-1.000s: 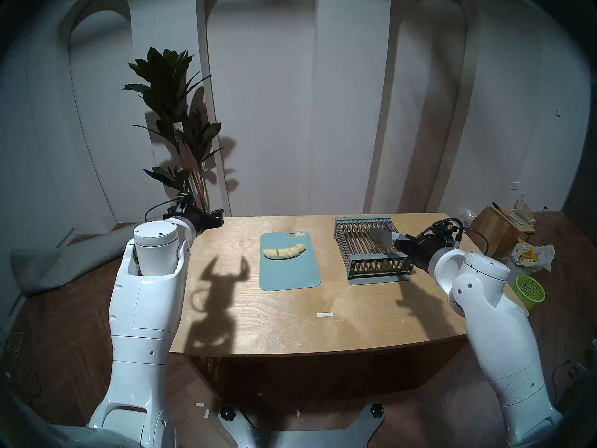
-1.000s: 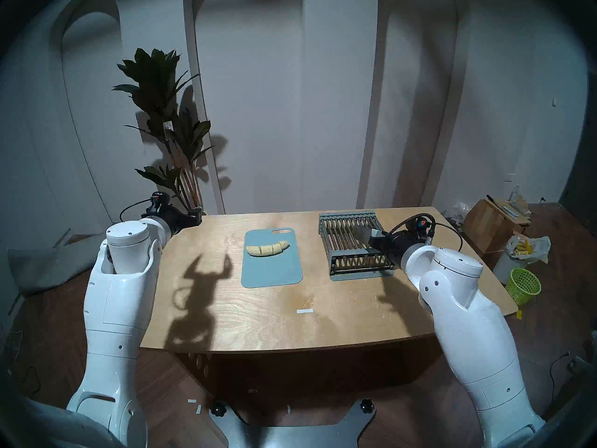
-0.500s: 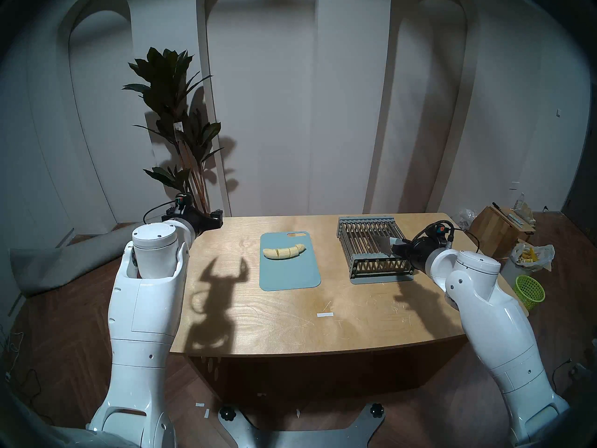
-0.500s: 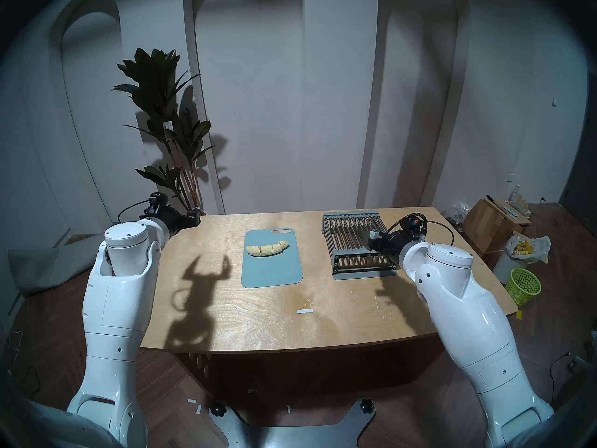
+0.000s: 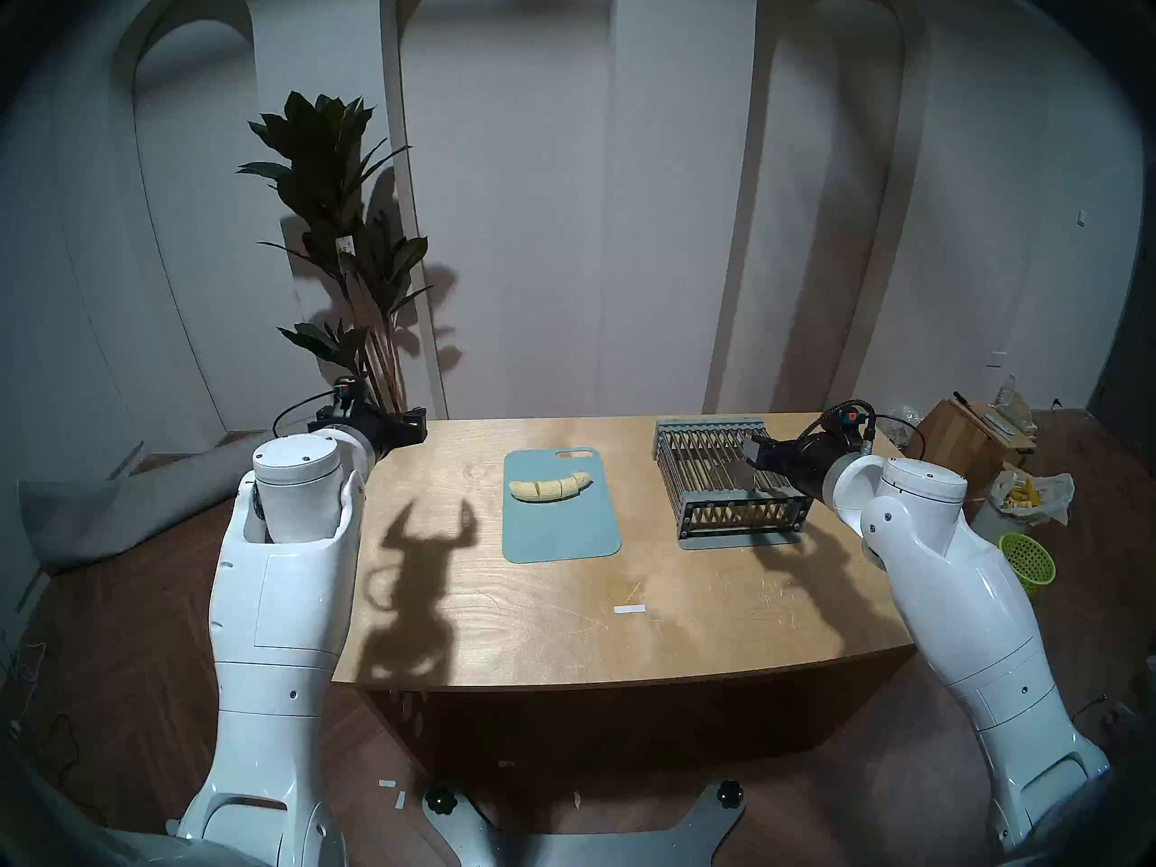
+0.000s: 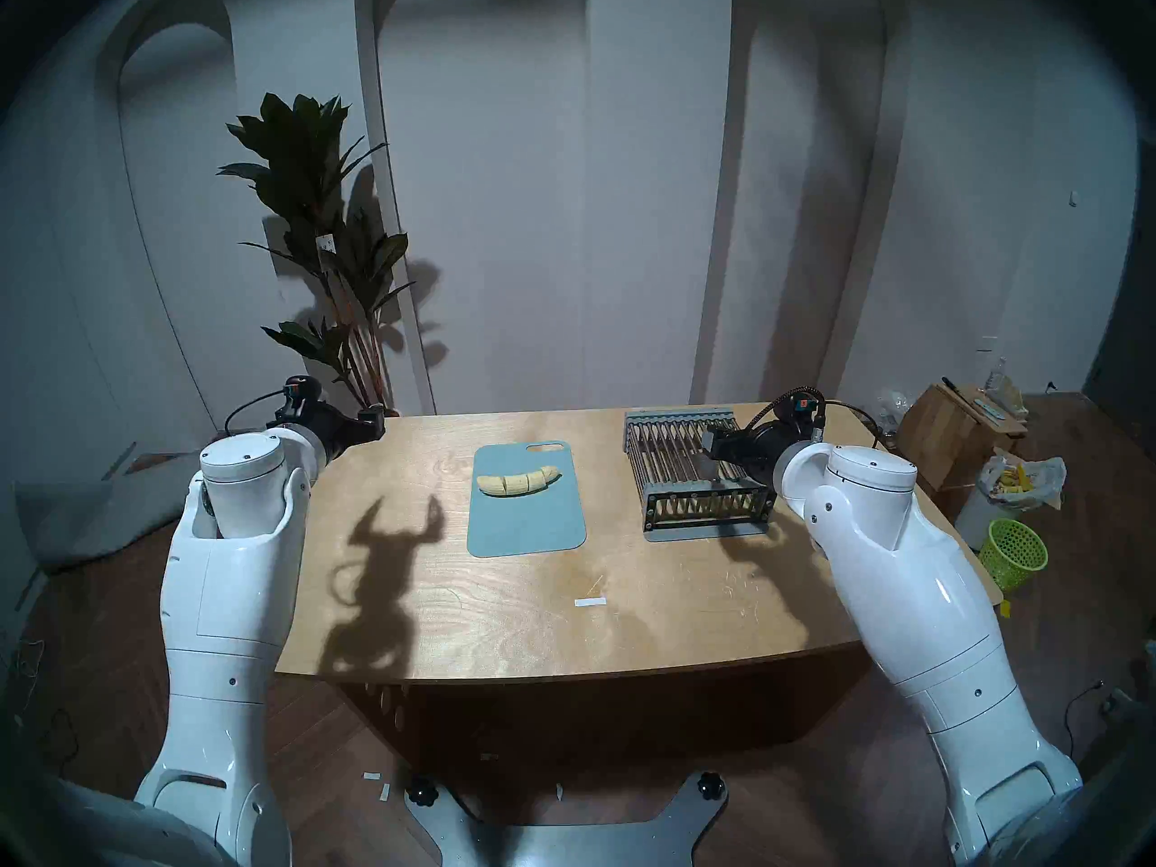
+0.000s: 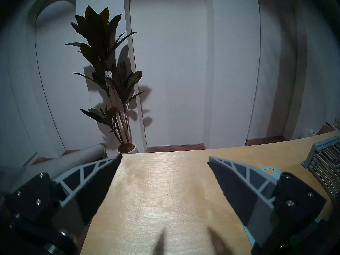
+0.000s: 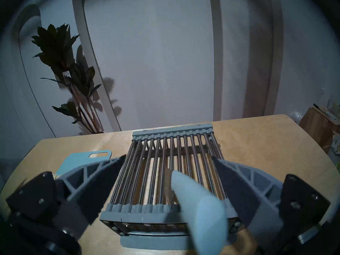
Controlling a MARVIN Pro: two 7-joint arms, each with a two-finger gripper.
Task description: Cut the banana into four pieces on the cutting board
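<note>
My right pincer (image 8: 168, 161) stands open over the grey rack (image 5: 729, 481), fingers spread to either side of a knife (image 8: 198, 210) whose blue handle lies between them, blade on the bars. My left pincer (image 7: 164, 159) hangs open and empty above the table's (image 5: 563, 615) far left corner. Left of the rack, the banana (image 5: 550, 486) lies sliced into four touching pieces across the far half of the blue cutting board (image 5: 560, 534).
</note>
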